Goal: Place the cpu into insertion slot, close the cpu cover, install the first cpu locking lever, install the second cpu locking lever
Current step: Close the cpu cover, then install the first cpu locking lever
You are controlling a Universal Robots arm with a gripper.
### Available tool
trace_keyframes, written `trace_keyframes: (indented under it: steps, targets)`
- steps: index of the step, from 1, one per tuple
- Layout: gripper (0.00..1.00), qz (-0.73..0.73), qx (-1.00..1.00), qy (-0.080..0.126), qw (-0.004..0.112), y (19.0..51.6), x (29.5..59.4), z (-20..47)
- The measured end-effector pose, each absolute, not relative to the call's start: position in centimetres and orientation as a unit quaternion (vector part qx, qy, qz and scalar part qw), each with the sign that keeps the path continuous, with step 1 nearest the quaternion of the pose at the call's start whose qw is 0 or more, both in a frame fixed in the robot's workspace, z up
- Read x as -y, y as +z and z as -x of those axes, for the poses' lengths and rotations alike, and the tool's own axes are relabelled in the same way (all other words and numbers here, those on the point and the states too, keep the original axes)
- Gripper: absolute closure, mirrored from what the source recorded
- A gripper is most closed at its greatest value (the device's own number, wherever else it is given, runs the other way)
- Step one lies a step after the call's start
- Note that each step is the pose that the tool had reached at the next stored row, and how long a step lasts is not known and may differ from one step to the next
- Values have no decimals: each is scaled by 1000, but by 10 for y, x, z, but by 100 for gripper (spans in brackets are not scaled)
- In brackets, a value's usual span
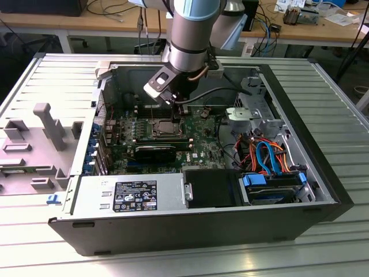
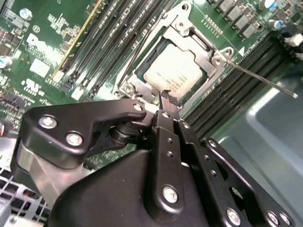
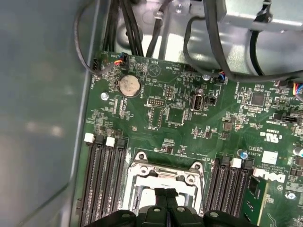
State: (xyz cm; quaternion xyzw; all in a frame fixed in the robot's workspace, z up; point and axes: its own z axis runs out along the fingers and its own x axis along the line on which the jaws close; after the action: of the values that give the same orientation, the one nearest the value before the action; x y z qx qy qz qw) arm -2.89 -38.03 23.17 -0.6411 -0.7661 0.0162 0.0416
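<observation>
The cpu [image 2: 173, 74] lies in the insertion slot [image 2: 142, 71], silver top up. The cpu cover [image 2: 201, 47] is down around it as a grey frame, also seen in the first wrist view as the cpu cover [image 3: 163, 166]. One thin locking lever [image 2: 260, 78] sticks out from a socket corner over the memory slots. A second lever [image 2: 142, 47] runs along the opposite side of the socket. My gripper [image 2: 165, 97] is shut with nothing between its fingers, its tip at the socket's edge; it shows as gripper [image 3: 165, 193] and gripper [image 1: 180, 112] too.
The motherboard [image 3: 189, 118] sits in an open computer case [image 1: 323, 190] on a metal table. Black memory slots [image 3: 102, 179] flank the socket on both sides. Cables [image 1: 265, 153] and a drive cage [image 1: 251, 112] lie toward the exterior view's right; a power supply [image 1: 132, 193] is in front.
</observation>
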Motion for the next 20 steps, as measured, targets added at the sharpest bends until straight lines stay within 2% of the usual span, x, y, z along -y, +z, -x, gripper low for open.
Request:
trace_keyframes:
  steps: [7,20]
  targets:
    - [89,641,766,10,46,240,380,29]
    - [89,641,766,10,47,240,380,29]
